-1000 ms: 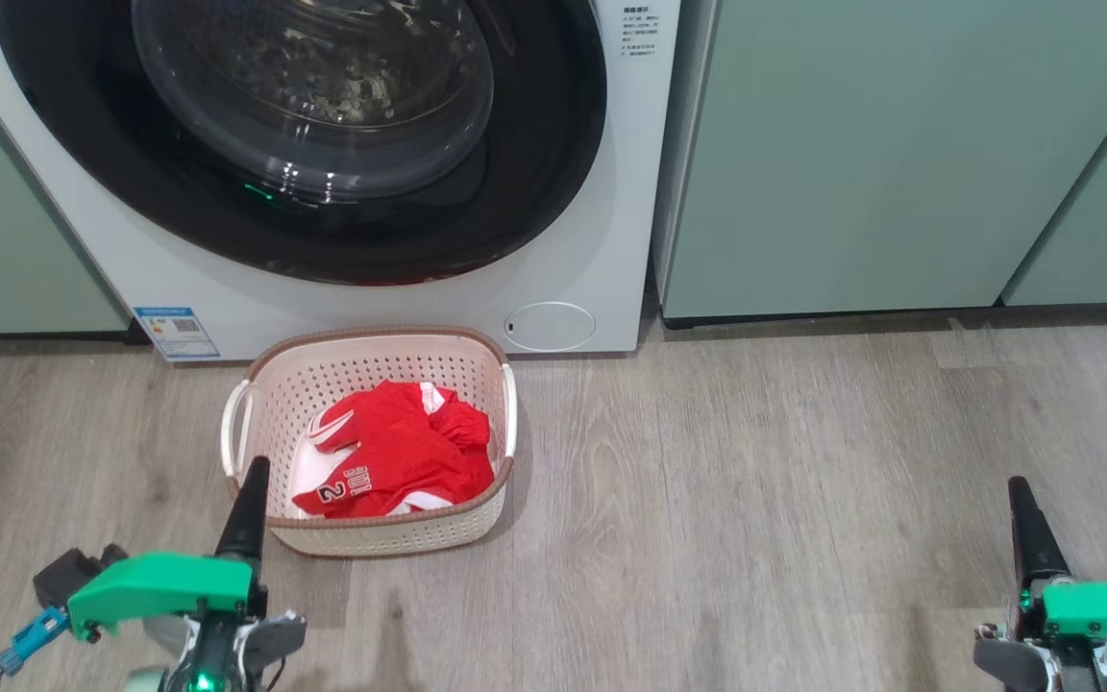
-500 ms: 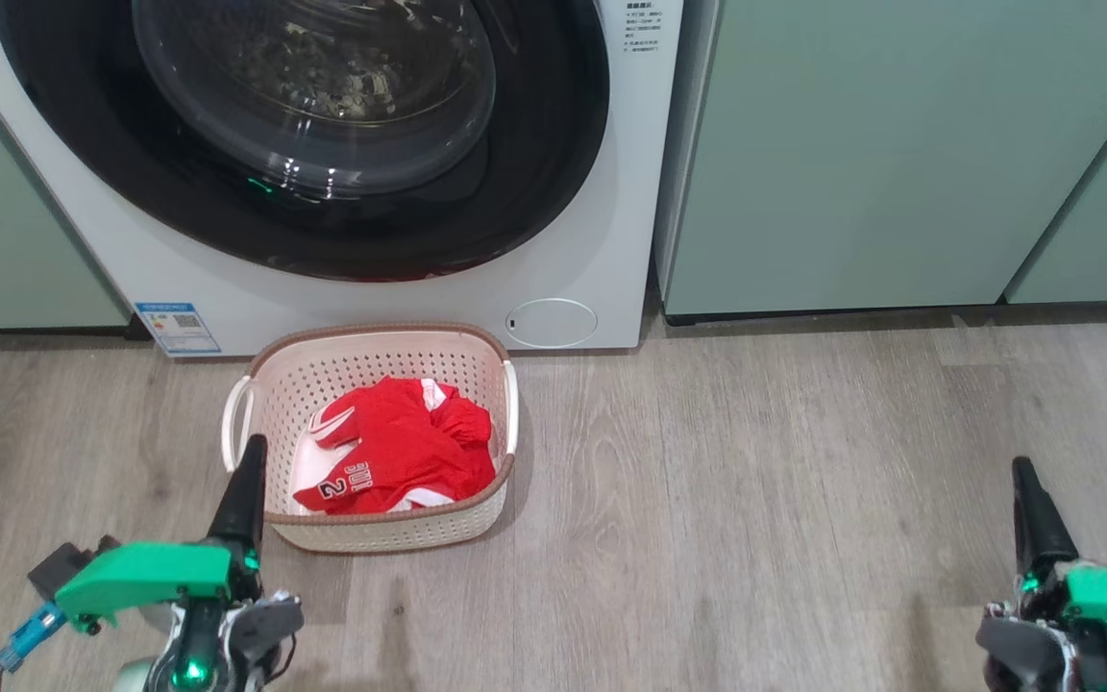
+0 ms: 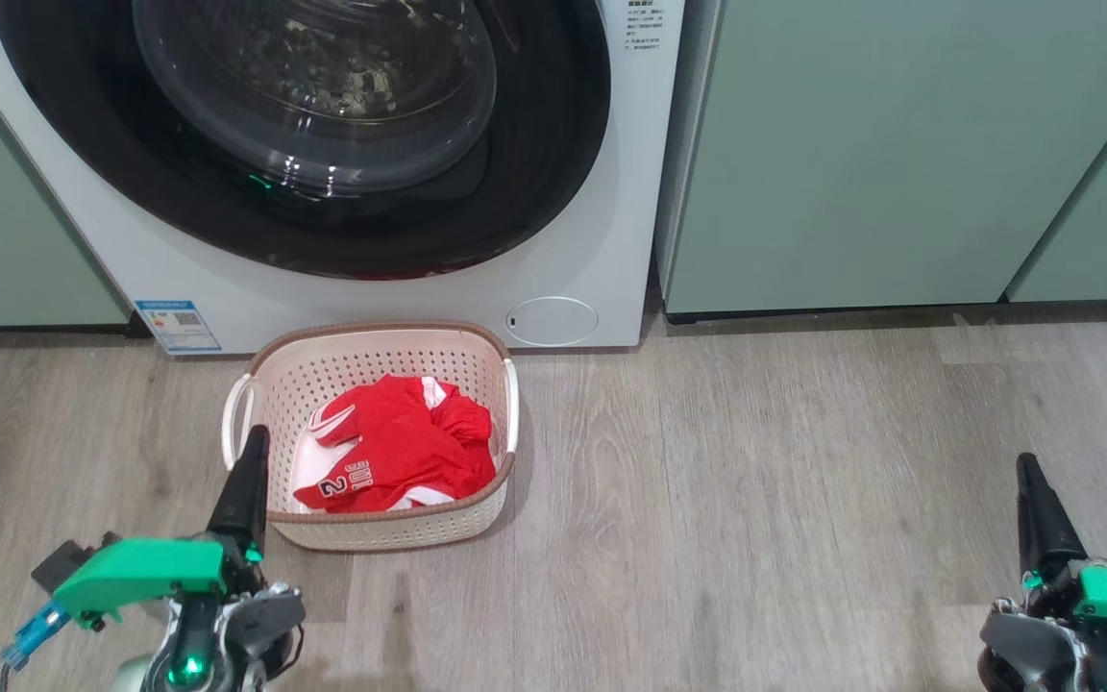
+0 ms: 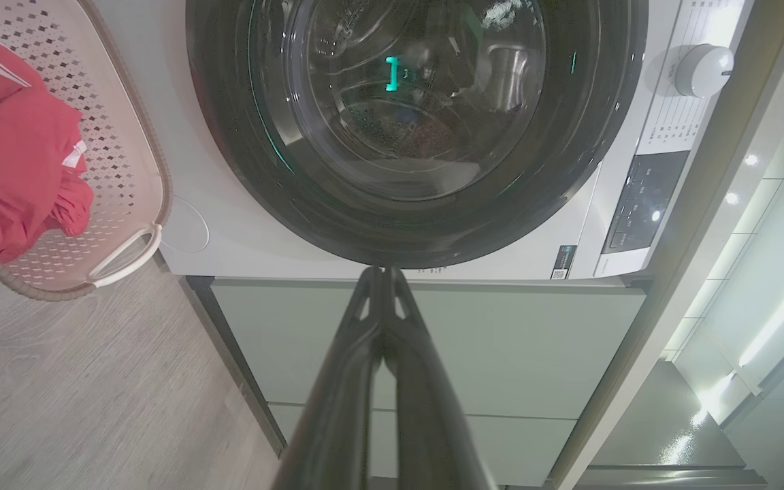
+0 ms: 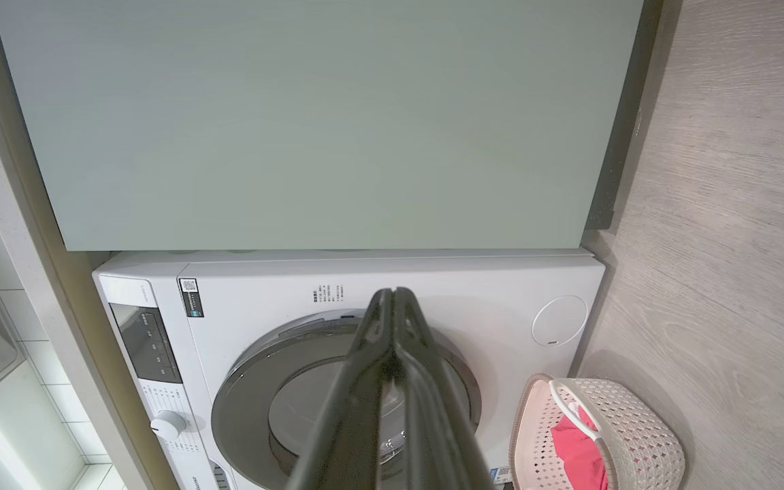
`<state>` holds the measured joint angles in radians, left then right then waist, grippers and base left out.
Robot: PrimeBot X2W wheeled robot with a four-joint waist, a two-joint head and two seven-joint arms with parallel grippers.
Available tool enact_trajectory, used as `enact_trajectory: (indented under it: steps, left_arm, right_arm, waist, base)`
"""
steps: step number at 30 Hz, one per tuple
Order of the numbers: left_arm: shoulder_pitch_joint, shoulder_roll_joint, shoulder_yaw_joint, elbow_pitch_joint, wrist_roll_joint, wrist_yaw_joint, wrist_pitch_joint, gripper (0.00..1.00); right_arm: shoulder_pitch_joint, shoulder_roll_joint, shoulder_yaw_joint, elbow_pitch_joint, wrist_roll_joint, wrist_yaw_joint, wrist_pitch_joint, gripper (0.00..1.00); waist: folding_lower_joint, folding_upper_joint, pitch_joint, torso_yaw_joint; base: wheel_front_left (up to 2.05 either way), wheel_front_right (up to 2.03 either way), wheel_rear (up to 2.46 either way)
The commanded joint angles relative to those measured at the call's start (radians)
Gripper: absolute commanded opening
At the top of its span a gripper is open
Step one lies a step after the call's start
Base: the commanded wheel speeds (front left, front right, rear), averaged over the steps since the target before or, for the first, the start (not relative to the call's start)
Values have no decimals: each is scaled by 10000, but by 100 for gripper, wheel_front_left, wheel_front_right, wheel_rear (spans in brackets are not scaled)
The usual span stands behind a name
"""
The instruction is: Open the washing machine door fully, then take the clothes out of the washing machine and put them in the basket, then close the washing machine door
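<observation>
The white washing machine (image 3: 626, 259) fills the top left of the head view. Its door (image 3: 539, 192), with a black rim and a clear bulging window, lies flat against the front. On the floor just before it stands the cream basket (image 3: 371, 333), with the red clothes (image 3: 400, 457) crumpled inside. My left gripper (image 3: 254, 437) is shut and holds nothing, its tip by the basket's near left corner. Far off to the right, my right gripper (image 3: 1027, 466) is also shut and holds nothing. The left wrist view has the left gripper (image 4: 383, 272) pointing at the door's (image 4: 569, 170) rim, and the right gripper (image 5: 392, 294) points at the machine (image 5: 474, 299).
Pale green cabinets (image 3: 899, 154) flank the machine on both sides. A small round white panel (image 3: 552, 321) and a blue label sticker (image 3: 176, 327) sit low on its front. Grey wood floor (image 3: 755, 500) spreads between the two grippers, right of the basket.
The head camera has shifted slightly. Both grippers' fingertips stand a little higher in the head view than a second ago. Basket, clothes and door are as before.
</observation>
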<state>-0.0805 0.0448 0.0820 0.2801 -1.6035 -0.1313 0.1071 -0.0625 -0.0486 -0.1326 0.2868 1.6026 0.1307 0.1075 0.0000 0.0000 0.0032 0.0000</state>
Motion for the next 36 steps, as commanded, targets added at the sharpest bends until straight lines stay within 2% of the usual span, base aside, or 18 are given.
enact_trajectory:
  steps: [1,36]
  left_arm:
    - [-275,55,321,-350,-49,6,63,0]
    - [-275,54,319,-351,-50,6,62,0]
  right_arm:
    - [-455,-16,185,-420,58,0,60,0]
    - [-455,-16,187,-420,60,0,58,0]
  waist:
    - [0,0,-1,0]
    - [0,0,-1,0]
  base:
    - [0,0,0]
    - [0,0,0]
